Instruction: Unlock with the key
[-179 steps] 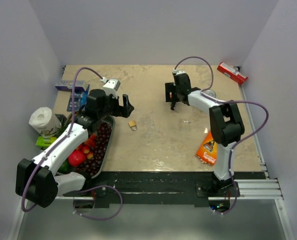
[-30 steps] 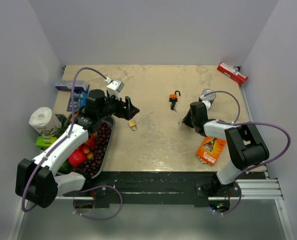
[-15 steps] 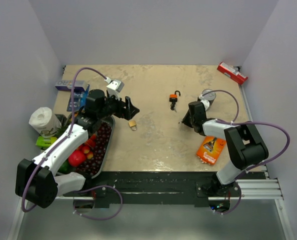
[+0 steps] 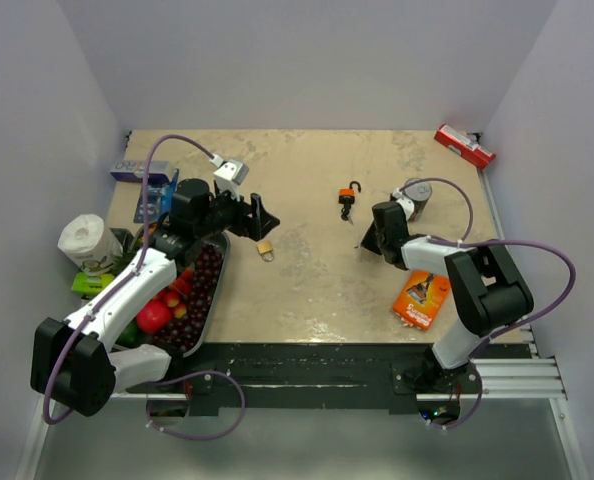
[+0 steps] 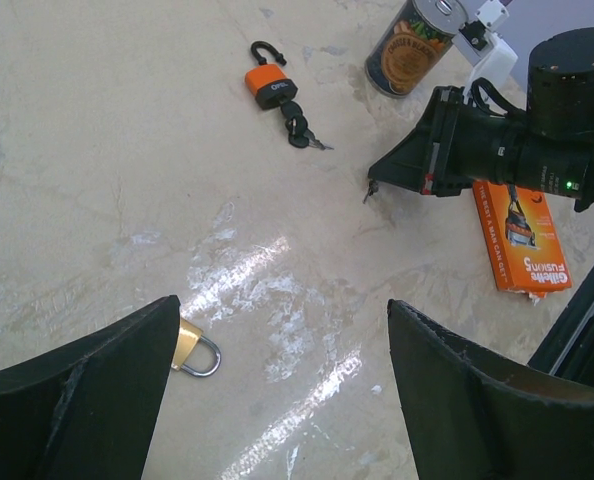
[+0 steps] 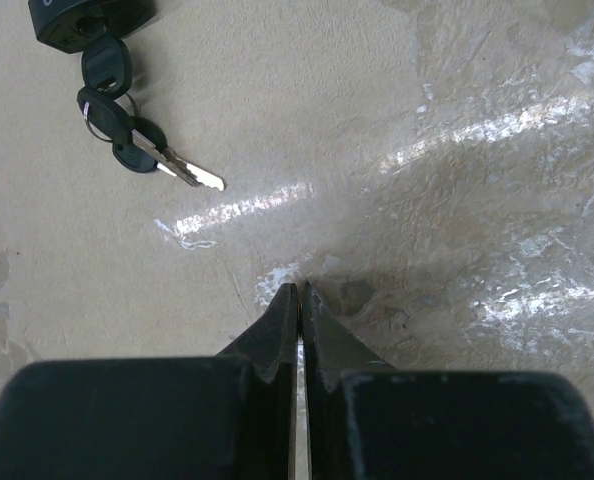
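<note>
Beige mottled counter (image 4: 307, 290) lies right under the right claw (image 6: 297, 296), whose fingers are pinched nearly together, tips down at the surface. At those tips sits a small dark sliver, seemingly the key (image 5: 370, 188); too little shows to tell its long axis. Ahead and to this claw's left lies the orange padlock (image 6: 77, 15), shackle hooked open, its ringed keys (image 6: 127, 130) trailing toward the claw. Farther left, well apart, the brass padlock (image 5: 192, 347) rests just before the left claw (image 5: 282, 303), which is spread wide and empty. The right arm is by far the nearer to the key.
</note>
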`<state>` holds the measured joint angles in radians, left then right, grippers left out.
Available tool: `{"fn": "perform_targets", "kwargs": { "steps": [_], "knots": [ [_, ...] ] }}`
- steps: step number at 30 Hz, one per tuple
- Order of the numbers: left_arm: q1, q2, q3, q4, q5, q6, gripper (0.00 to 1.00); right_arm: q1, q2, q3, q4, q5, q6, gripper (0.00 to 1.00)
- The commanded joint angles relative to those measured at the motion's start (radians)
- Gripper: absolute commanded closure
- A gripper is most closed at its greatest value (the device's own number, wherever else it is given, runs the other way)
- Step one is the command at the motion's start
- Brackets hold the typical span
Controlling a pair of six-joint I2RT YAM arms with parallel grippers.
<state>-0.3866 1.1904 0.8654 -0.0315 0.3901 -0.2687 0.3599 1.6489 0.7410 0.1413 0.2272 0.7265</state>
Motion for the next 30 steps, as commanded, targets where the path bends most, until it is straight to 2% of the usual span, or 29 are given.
{"fn": "perform_targets", "kwargs": {
  "steps": [1,5,10,14,18,24,30],
  "knots": [
    [0.002,-0.018,-0.002,0.057,0.062,0.023,0.11,0.007,0.012,0.017,-0.049,0.005,-0.022,1.0],
    [-0.003,-0.018,-0.009,0.088,0.127,0.031,0.11,0.008,-0.066,0.001,-0.051,-0.057,-0.033,1.0],
    [-0.031,-0.002,-0.014,0.133,0.266,0.026,0.11,0.014,-0.24,0.0,-0.089,-0.132,-0.027,1.0],
    [-0.064,-0.003,-0.023,0.165,0.32,0.031,0.11,0.043,-0.363,0.001,-0.089,-0.196,0.014,1.0],
    [-0.092,-0.012,-0.038,0.202,0.369,0.031,0.11,0.158,-0.435,0.029,-0.079,-0.201,0.068,1.0],
    [-0.112,-0.051,-0.063,0.237,0.355,0.057,0.11,0.309,-0.494,0.063,0.001,-0.216,0.189,1.0],
    [-0.12,-0.066,-0.075,0.26,0.363,0.06,0.11,0.404,-0.521,0.106,0.072,-0.213,0.248,1.0]
  ]
}}
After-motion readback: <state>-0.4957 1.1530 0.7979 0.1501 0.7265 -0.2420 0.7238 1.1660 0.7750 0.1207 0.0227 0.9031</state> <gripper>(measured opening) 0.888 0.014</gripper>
